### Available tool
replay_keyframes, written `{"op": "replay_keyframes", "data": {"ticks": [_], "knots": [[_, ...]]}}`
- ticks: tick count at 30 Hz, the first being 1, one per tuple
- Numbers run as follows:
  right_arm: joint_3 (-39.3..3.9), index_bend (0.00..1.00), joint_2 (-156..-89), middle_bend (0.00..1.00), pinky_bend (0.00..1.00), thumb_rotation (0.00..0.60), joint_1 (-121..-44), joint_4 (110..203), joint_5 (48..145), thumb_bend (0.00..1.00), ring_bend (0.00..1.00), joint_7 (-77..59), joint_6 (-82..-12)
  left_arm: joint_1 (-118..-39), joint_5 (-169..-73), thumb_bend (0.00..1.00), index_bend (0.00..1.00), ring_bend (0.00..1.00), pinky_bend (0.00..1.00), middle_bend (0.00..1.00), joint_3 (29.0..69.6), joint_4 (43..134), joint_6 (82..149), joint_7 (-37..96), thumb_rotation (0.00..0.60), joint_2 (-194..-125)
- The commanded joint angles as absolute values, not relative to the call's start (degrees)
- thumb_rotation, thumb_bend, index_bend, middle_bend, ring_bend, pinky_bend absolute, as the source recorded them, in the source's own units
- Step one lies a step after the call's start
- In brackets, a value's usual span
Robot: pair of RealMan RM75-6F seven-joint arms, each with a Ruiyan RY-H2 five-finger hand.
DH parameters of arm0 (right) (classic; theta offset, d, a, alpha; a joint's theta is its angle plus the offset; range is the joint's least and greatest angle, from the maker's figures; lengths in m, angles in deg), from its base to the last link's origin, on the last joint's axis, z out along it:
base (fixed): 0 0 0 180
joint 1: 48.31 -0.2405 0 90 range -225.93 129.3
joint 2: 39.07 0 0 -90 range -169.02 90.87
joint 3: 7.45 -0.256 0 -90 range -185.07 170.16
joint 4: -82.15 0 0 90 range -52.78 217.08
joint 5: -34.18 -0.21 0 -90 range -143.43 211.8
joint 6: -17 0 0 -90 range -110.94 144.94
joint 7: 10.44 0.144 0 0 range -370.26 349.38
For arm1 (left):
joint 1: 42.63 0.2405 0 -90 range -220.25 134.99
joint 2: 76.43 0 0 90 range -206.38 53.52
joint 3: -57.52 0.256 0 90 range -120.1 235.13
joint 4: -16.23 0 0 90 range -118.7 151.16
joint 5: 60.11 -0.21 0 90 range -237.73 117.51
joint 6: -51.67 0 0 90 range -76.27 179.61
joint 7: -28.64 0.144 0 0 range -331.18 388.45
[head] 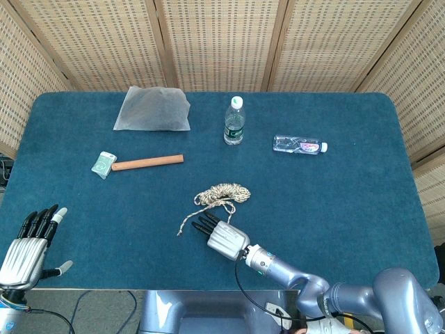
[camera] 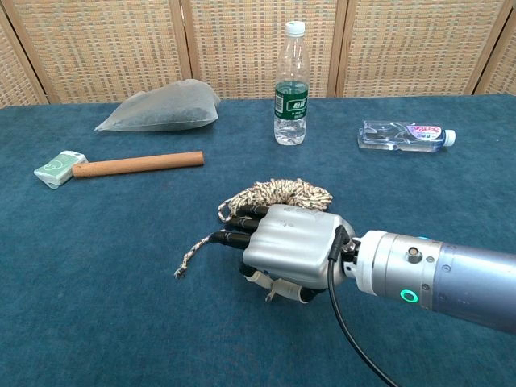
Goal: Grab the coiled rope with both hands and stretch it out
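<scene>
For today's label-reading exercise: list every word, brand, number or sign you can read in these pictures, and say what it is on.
No text can be read with certainty.
Upright bottle: green label with white marks, too blurred to read.
Lying bottle: pink and white label, print too small.
Green packet: pale marking, unreadable.
Right hand, wooden stick, grey bag: no text visible.

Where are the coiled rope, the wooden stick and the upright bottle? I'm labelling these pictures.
coiled rope (head: 224, 193), head view, middle of the coil.
wooden stick (camera: 137, 165), chest view, middle of its length.
upright bottle (camera: 291, 98), chest view, green label.
</scene>
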State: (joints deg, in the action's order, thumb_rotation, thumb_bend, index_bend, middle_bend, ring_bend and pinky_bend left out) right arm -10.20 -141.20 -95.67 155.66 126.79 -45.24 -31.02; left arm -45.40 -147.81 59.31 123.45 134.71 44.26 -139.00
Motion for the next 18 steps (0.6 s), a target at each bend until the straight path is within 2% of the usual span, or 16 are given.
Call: {"op": "replay_keyframes", "data": {"ticks": [1, 10, 15, 18], "knots": [[-10.0, 0.59, -140.6, 0.00, 0.00, 0.600, -95.4, 155.9, 127.3, 0.55, 0.00, -44.0, -32.5, -45.5, -147.8, 0.00, 0.00, 0.00, 0.00, 0.00, 59.4, 123.4, 134.6, 44.6, 0.600, -139.2], [-8.5, 0.60, -137.2, 0.00, 0.00, 0.600, -94.6, 157.3, 129.8, 0.57, 0.00, -39.7, -36.7, -47.1, -148.8, 0.00, 0.00, 0.00, 0.00, 0.00, 58.7, 121.1, 133.3, 44.8, 0.600, -140.9], [-7.6, 0.60, -135.2, 0.00, 0.00, 0.600, -93.9, 157.0, 130.8, 0.57, 0.00, -37.2, -38.5, -50.5, -151.2, 0.01, 0.00, 0.00, 0.00, 0.00, 57.3, 116.7, 130.8, 45.8, 0.600, -143.6], [-7.1, 0.60, -134.4, 0.00, 0.00, 0.600, -93.7, 156.8, 131.3, 0.57, 0.00, -36.5, -39.1, -54.6, -154.3, 0.04, 0.05, 0.00, 0.00, 0.00, 55.9, 113.0, 128.0, 47.0, 0.600, -146.3]]}}
